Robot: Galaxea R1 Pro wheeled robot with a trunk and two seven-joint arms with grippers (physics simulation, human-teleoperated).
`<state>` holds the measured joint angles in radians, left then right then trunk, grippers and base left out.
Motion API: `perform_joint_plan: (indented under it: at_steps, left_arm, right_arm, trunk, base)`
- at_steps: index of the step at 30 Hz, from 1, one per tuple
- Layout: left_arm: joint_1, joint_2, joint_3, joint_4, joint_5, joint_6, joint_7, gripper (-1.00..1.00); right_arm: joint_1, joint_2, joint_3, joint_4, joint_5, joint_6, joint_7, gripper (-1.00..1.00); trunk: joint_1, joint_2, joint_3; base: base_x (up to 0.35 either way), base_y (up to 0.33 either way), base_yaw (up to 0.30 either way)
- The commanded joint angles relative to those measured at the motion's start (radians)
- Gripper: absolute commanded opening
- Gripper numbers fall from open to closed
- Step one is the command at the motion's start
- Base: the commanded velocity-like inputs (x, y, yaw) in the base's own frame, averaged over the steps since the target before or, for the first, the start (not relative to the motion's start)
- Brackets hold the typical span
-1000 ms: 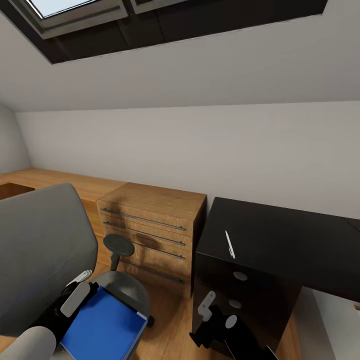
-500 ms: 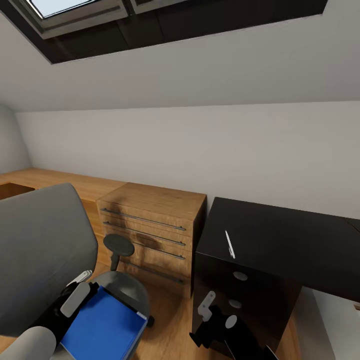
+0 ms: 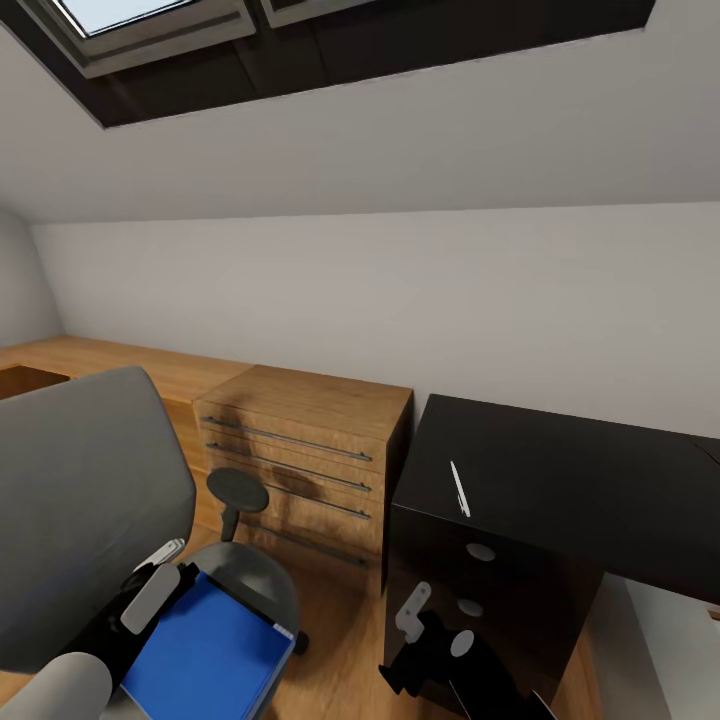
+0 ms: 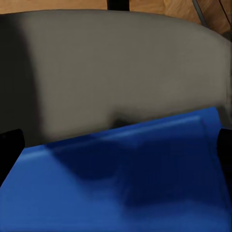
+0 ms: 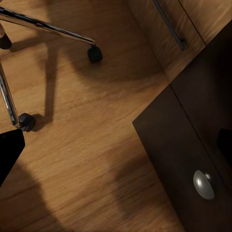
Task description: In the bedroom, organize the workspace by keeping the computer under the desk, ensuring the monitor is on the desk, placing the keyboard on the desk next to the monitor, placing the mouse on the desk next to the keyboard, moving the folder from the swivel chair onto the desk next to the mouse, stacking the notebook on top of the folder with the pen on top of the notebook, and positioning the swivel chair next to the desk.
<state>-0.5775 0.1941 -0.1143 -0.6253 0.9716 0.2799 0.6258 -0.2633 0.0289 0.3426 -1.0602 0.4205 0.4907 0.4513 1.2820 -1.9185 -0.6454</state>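
1. I see the blue folder (image 3: 205, 650) lying flat on the grey seat of the swivel chair (image 3: 85, 500), low at my left in the head view.
2. My left tool (image 3: 150, 590) hangs at the folder's far-left edge, by its far corner, its fingers spread apart to either side of the blue cover in the left wrist view (image 4: 121, 179).
3. Whether the fingers touch the folder, I cannot tell.
4. My right tool (image 3: 420, 625) hovers in front of the black surface (image 3: 560, 490); its fingers appear spread, holding nothing.
5. A white pen (image 3: 459, 488) lies on that surface.
6. The surface lies to the right of the folder, so I judge the left arm, being nearer, should carry it across.
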Motion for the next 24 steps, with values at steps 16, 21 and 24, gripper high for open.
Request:
perform_joint_plan:
  at_steps: [16, 21, 24]
  left_arm:
    - [-0.016, 0.002, 0.052, -0.014, 0.002, -0.002, 0.015, 1.00]
    - [-0.016, 0.003, 0.066, -0.015, -0.002, -0.003, 0.017, 1.00]
    - [-0.016, 0.002, 0.070, -0.016, -0.003, -0.003, 0.018, 1.00]
  right_arm:
    - [-0.001, 0.000, -0.001, -0.002, 0.011, 0.003, 0.007, 1.00]
    - [-0.001, 0.000, -0.001, -0.003, 0.011, 0.003, 0.007, 1.00]
    - [-0.001, 0.000, -0.001, -0.003, 0.011, 0.003, 0.007, 1.00]
  trunk:
    - [0.000, -0.001, -0.001]
    - [0.019, -0.036, -0.017]
    - [0.031, -0.057, -0.026]
  base:
    - [0.000, 0.000, 0.000]
    - [0.000, 0.000, 0.000]
    - [0.000, 0.000, 0.000]
